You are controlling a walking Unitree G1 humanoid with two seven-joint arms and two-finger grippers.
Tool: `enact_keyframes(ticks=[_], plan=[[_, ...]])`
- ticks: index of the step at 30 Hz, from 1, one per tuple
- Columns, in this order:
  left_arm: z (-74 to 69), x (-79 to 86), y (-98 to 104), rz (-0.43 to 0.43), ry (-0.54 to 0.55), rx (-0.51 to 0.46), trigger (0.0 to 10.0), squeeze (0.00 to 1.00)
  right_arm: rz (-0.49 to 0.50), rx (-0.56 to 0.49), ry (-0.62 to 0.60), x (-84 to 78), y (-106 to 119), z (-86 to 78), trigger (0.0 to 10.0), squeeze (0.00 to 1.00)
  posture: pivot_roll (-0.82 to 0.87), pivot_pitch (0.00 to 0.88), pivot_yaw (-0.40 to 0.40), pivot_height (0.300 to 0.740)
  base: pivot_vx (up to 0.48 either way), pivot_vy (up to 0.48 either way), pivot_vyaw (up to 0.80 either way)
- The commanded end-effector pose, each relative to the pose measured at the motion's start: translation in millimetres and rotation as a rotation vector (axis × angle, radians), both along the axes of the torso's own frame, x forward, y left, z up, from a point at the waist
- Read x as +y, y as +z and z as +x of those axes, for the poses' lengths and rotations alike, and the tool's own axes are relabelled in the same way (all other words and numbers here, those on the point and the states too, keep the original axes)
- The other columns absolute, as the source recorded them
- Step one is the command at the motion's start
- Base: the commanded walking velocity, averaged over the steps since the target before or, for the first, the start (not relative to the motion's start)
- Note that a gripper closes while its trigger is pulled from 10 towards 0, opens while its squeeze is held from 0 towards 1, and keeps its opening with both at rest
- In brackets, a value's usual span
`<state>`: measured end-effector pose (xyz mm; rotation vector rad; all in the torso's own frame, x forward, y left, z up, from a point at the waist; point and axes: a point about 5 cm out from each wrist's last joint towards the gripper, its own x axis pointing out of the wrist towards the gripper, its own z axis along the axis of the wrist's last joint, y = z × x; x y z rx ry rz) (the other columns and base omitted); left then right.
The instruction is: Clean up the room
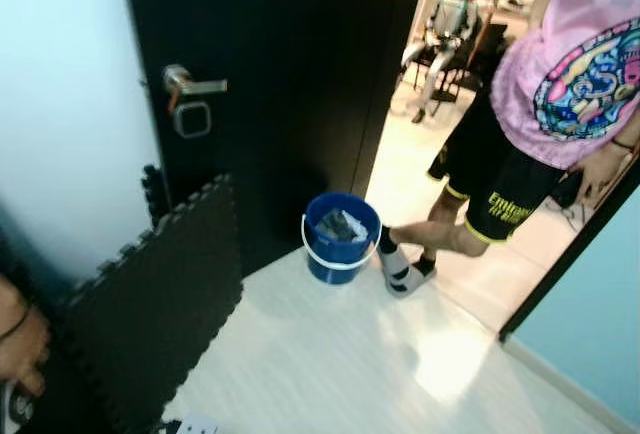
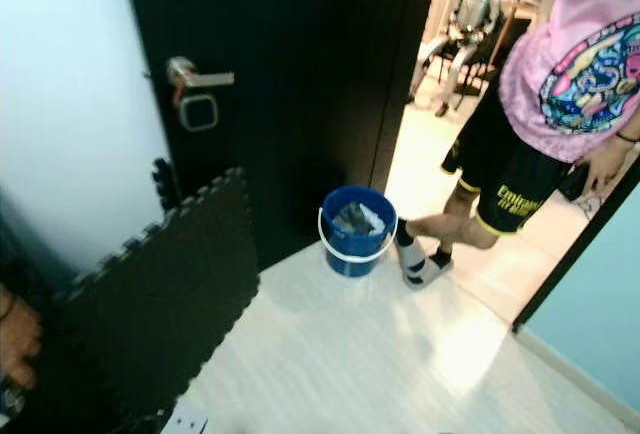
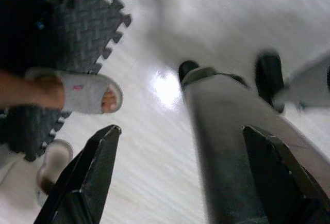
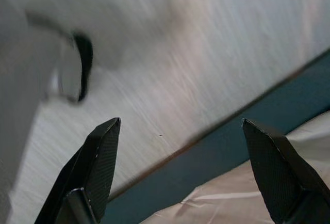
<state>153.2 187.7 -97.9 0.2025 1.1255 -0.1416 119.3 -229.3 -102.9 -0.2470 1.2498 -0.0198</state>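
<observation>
A blue bucket (image 1: 341,238) with a white handle stands on the pale floor by the edge of the black door (image 1: 280,74); crumpled grey and white stuff lies inside it. My left gripper (image 3: 180,175) hangs open over the floor, with my own grey leg (image 3: 232,146) between its fingers' line of sight and a slippered foot (image 3: 77,91) on the foam mat nearby. My right gripper (image 4: 183,170) also hangs open above pale floor beside a dark teal strip (image 4: 216,167), holding nothing.
A person in a pink shirt (image 1: 580,64) and black shorts stands in the doorway, one foot (image 1: 405,274) next to the bucket. Black foam mats (image 1: 150,304) lean against the wall at left. Another person's hand (image 1: 20,344) shows at the left edge. A humanoid robot (image 1: 445,24) sits beyond the doorway.
</observation>
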Motion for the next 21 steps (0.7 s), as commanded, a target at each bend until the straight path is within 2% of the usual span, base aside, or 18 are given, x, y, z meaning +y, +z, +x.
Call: enact_keyframes(ticks=[1,11,21], plan=[[-5.6,-2.0,-2.5,0.002,-0.013,0.028,10.0,0.00,-0.010,0.009,0.004,-4.1,0.7,-0.9,10.0,0.00,0.05,0.000,-0.076,0.740,-0.360,0.000,-0.79],[-5.7,-2.7,-2.6,-0.001,-0.014,0.026,10.0,0.00,-0.015,0.015,-0.005,-6.0,1.2,-0.3,10.0,0.00,0.05,0.000,-0.076,0.740,-0.357,0.000,-0.79],[-4.7,-2.8,-2.2,-0.004,-0.006,0.019,10.0,0.00,-0.028,0.017,-0.023,-5.2,1.5,1.5,10.0,0.00,0.04,0.000,-0.073,0.740,0.000,0.000,-0.79]])
